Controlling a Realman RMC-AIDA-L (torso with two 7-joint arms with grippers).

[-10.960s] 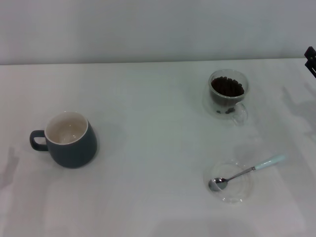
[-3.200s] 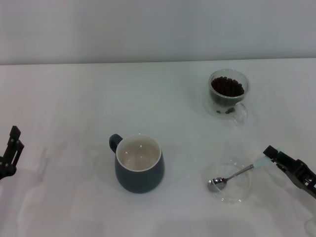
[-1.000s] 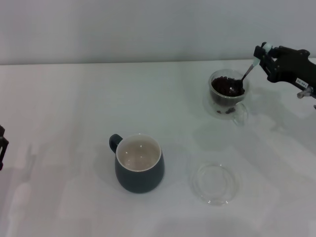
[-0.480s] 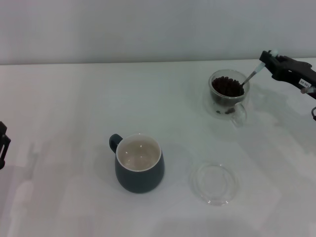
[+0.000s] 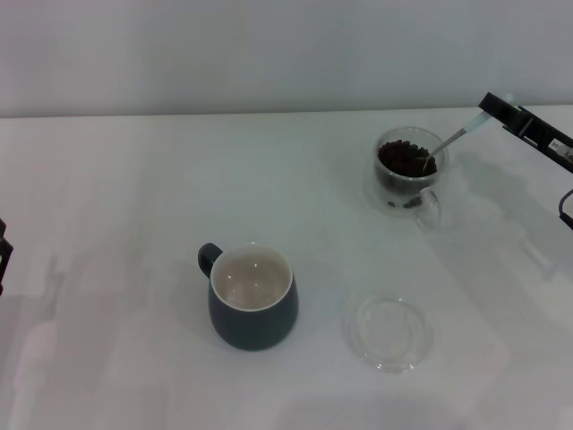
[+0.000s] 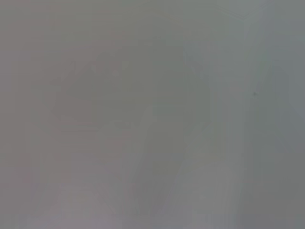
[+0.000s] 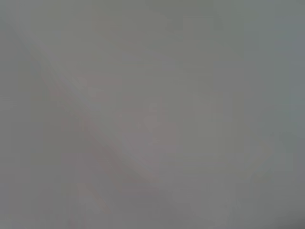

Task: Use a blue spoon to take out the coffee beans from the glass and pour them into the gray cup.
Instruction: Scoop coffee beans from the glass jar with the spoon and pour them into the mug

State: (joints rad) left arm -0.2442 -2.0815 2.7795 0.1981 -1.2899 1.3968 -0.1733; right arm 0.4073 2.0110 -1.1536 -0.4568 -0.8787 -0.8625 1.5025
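The glass (image 5: 407, 175) stands at the far right of the table with dark coffee beans (image 5: 405, 159) heaped inside. My right gripper (image 5: 488, 107) is at the right edge, shut on the pale handle of the blue spoon (image 5: 450, 139). The spoon slants down to the left and its bowl is in the beans at the glass's rim. The gray cup (image 5: 252, 297) stands near the middle front, with a cream inside and its handle to the left. My left gripper (image 5: 3, 260) shows only as a dark sliver at the left edge. Both wrist views show plain grey.
A flat clear glass saucer (image 5: 390, 332) lies on the white table (image 5: 134, 179), to the right of the gray cup and in front of the glass. A pale wall runs along the back.
My right gripper has drawn back to the right and tilted the spoon flatter, its bowl still in the beans. The glass has shifted a little to the left. The left arm has barely moved.
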